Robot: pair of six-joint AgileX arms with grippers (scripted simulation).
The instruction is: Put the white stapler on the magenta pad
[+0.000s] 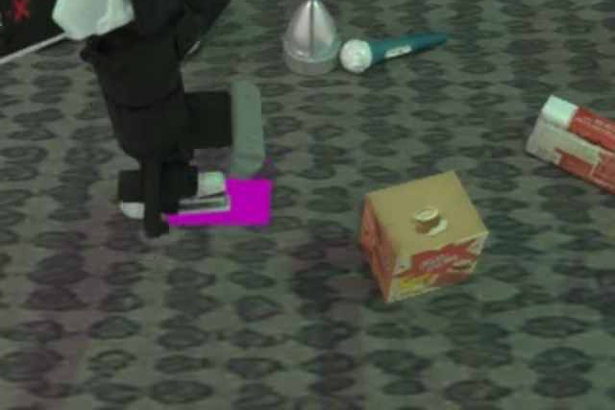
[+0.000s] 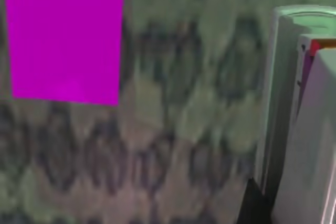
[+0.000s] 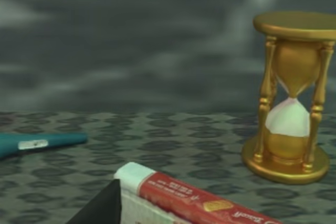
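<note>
**Placing step: stapler at the pad**

My left gripper (image 1: 154, 213) is low over the flat magenta pad (image 1: 248, 203), left edge. Small white stapler (image 1: 207, 189) lies on that edge, partly under the arm. Can't tell finger state. Next: confirm release, lift straight up. Right arm out of top view.

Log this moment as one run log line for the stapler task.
left gripper: low at magenta pad left edge | white stapler: under gripper, partly over pad, grip unclear | right arm: out of top view
</note>
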